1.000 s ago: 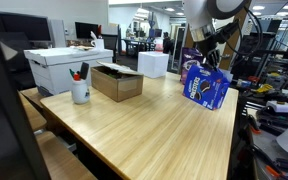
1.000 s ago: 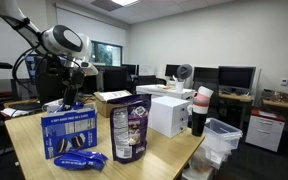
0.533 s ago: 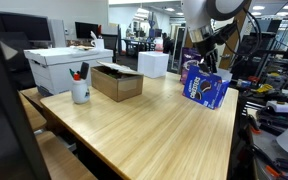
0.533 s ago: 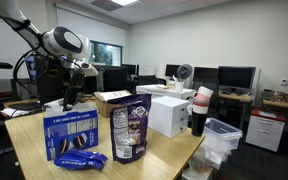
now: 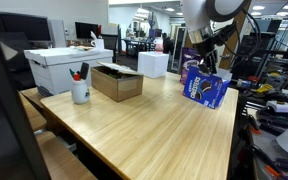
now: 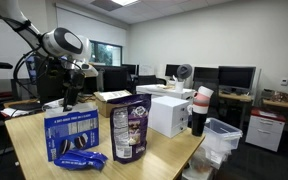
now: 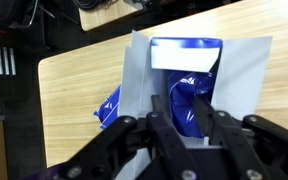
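A blue cookie box (image 5: pixel 206 88) stands upright near the far edge of the wooden table (image 5: pixel 144 130); it also shows in an exterior view (image 6: pixel 72 135). My gripper (image 5: pixel 206 58) hangs right over its open top, pointing down. In the wrist view the box's grey flaps (image 7: pixel 239 70) are spread open and a shiny blue packet (image 7: pixel 189 105) stands inside. My gripper (image 7: pixel 177 100) is open a little, the fingers above that packet, clear of it.
A purple snack bag (image 6: pixel 130 128) and a flat blue packet (image 6: pixel 82 160) lie beside the box. A white carton (image 6: pixel 169 115), stacked cups (image 6: pixel 200 110) and a clear bin (image 6: pixel 221 135) are nearby. A cardboard tray (image 5: pixel 117 82) and a pen mug (image 5: pixel 80 90) sit farther along.
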Controlling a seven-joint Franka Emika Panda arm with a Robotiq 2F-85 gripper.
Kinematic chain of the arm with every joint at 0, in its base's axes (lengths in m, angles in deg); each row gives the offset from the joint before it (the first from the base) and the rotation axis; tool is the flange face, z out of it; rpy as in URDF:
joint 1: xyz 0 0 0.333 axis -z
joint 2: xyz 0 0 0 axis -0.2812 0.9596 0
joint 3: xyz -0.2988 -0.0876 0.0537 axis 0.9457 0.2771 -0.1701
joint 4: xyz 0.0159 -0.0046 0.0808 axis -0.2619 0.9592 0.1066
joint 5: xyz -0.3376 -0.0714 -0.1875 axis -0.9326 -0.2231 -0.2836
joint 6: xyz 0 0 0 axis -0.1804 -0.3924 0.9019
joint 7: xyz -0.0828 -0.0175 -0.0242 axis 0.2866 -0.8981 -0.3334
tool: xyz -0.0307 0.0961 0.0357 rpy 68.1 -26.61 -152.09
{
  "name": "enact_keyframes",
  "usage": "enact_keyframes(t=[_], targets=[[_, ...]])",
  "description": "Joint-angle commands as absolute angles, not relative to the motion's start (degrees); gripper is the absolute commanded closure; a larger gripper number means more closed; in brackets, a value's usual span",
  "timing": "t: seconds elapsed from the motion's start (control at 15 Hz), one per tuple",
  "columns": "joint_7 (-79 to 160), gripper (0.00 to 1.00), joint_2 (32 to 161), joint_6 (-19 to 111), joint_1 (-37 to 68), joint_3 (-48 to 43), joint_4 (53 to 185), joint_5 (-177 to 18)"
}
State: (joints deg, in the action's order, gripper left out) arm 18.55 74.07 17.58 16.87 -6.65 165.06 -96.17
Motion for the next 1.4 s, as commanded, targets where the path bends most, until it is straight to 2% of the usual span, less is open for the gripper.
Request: enact_keyframes(t=[0.0, 0.93, 1.0, 1.07, 1.2, 1.27, 1.33], targets=[[18.6, 0.61, 74.1, 17.5, 17.2, -7.0, 165.0, -96.1], [18.6, 0.61, 74.1, 17.5, 17.2, -7.0, 165.0, -96.1], [18.4, 0.36, 74.0, 17.6, 17.2, -6.9, 165.0, -96.1], [18.6, 0.35, 74.0, 17.6, 17.2, -6.9, 165.1, -96.1], [18.6, 0.25, 73.8, 17.6, 17.2, -6.9, 165.2, -96.3], [18.6, 0.15, 73.8, 17.7, 17.2, -7.0, 165.2, -96.2], [18.6, 0.09, 73.8, 17.7, 17.2, -7.0, 165.2, -96.2]])
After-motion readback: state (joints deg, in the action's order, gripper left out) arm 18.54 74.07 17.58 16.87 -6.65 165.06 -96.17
